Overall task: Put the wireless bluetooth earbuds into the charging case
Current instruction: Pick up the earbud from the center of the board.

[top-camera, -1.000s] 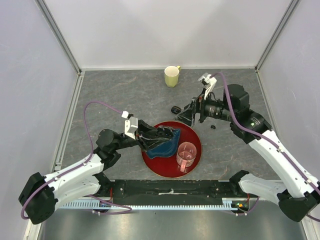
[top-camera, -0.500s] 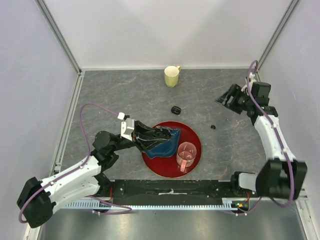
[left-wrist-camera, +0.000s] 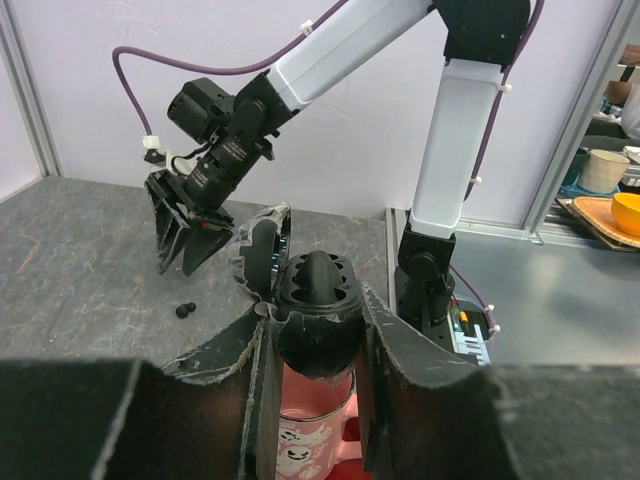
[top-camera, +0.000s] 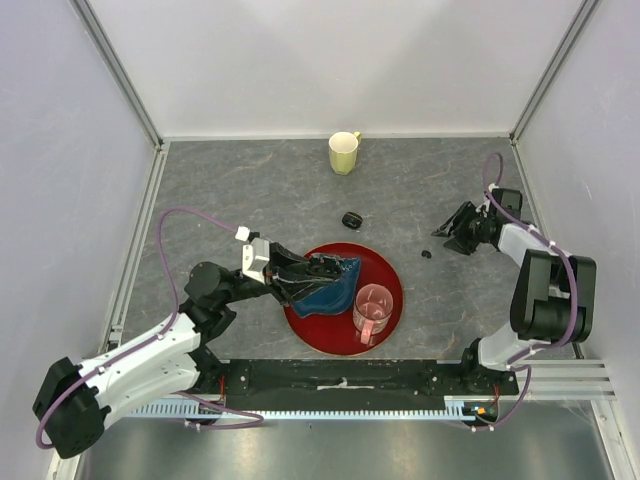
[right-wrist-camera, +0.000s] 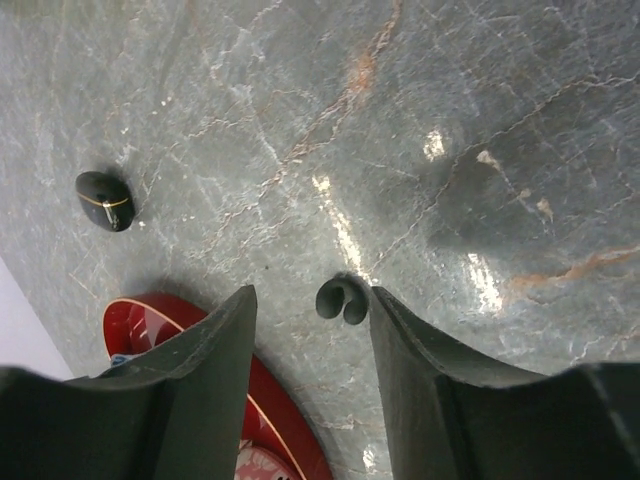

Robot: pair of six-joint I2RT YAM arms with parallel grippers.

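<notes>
My left gripper (top-camera: 305,272) is shut on an open black charging case (left-wrist-camera: 318,300) and holds it above the red plate, lid (left-wrist-camera: 262,252) swung up to the left. Its sockets look empty. Two tiny black earbuds (top-camera: 426,254) lie touching each other on the grey table right of the plate. In the right wrist view they (right-wrist-camera: 341,300) sit between my fingers, close to the right finger (right-wrist-camera: 420,350). My right gripper (top-camera: 450,232) is open and low over the table beside them. It also shows in the left wrist view (left-wrist-camera: 185,240). Any other earbuds are out of view.
A second black case (top-camera: 351,219), closed, lies beyond the red plate (top-camera: 392,270). The plate holds a dark blue object (top-camera: 332,292) and a pink mug (top-camera: 373,310). A yellow mug (top-camera: 344,152) stands near the back wall.
My right arm swung from over the middle of the table out to the right, then came down beside the two earbuds. My left gripper and the case barely moved.
</notes>
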